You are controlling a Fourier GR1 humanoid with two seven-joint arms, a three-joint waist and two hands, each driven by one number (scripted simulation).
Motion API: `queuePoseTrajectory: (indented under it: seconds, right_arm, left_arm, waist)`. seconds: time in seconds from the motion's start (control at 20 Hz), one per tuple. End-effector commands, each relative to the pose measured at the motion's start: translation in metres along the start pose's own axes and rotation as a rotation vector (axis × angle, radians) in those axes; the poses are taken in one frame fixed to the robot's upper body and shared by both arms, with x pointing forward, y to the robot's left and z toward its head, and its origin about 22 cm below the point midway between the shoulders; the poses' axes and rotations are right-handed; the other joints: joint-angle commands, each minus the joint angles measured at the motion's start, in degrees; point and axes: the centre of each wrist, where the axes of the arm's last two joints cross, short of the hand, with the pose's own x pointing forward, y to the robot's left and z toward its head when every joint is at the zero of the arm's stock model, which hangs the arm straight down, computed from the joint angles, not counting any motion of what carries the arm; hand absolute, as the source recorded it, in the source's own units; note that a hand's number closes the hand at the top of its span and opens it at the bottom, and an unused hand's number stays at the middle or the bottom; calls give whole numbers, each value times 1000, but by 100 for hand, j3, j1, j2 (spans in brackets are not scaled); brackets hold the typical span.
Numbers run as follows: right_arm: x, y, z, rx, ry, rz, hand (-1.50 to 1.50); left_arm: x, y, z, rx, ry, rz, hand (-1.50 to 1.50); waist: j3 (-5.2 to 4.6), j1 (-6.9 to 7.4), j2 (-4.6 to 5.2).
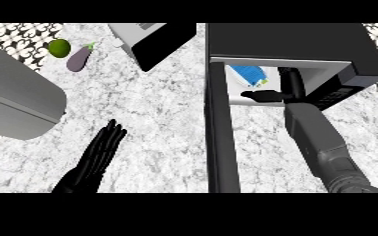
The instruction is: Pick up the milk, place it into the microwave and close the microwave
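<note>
Marble counter (170,120), microwave (295,45) door ajar, milk (249,75) inside, right hand (264,96) beside it

A mottled, marble-like finish is shown by the counter (162,110). At one o'clock, the microwave (288,37) is seen matt black; the milk (248,74) looks smooth.

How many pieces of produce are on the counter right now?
2. A green round fruit lies near the counter's far-left corner, and a purple eggplant lies just to its right, slightly nearer. Others could be hidden behind the open microwave.
</note>
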Motion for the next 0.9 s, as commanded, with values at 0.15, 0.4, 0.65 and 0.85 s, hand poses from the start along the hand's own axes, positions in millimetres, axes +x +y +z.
queuePoseTrajectory:
  seconds: [0.15, 0.4, 0.65, 0.85]
  right_arm:
    - [-26, 1, 39, 7, -8, -81, -150]
    - [-43, -20, 72, 28, -16, -77, -150]
    - [-46, -30, 92, 61, -27, -89, -150]
    - [-48, -39, 115, 69, -17, -90, -150]
  left_arm:
    - [-2, -16, -21, -174, 53, -14, 150]
    - [-15, -31, -36, -251, 32, -80, 150]
    - [-32, -48, -53, -249, 117, -54, 150]
    - [-47, -52, -58, -309, 120, -164, 150]
  waist:
    - [-7, -220, -78]
    - [-11, -287, -104]
    - [-22, -455, -146]
    - [-29, -521, -165]
